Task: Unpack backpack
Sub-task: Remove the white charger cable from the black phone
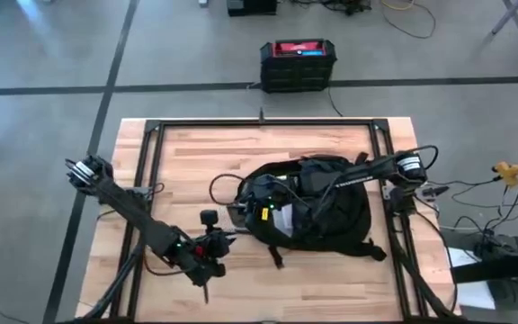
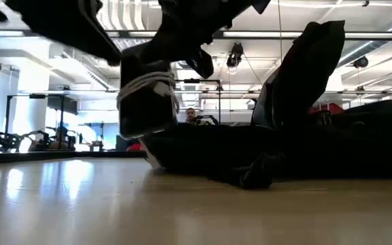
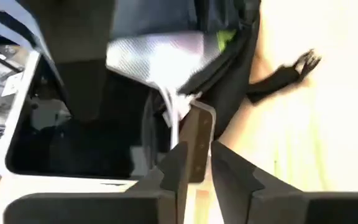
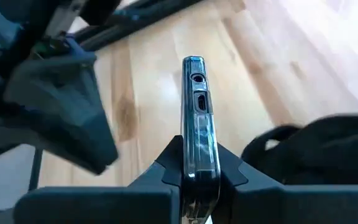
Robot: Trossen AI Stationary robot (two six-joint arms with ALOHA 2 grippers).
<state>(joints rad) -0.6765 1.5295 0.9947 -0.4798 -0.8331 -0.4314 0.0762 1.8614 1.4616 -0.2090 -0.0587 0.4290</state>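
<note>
Overhead light: bright, even, soft shadows on the bench (image 1: 331, 279).
Low view: strongly backlit by ceiling strip lights (image 2: 298, 33); foreground shapes reduced to silhouettes; pale sheen on bench surface.
Left wrist view: washed-out glare on wood, motion blur throughout.
Right wrist view: near arm blurred, far corner overexposed.

The backpack (image 2: 298, 146) shows only as a dark silhouette in the low view, its right side cut off.
</note>
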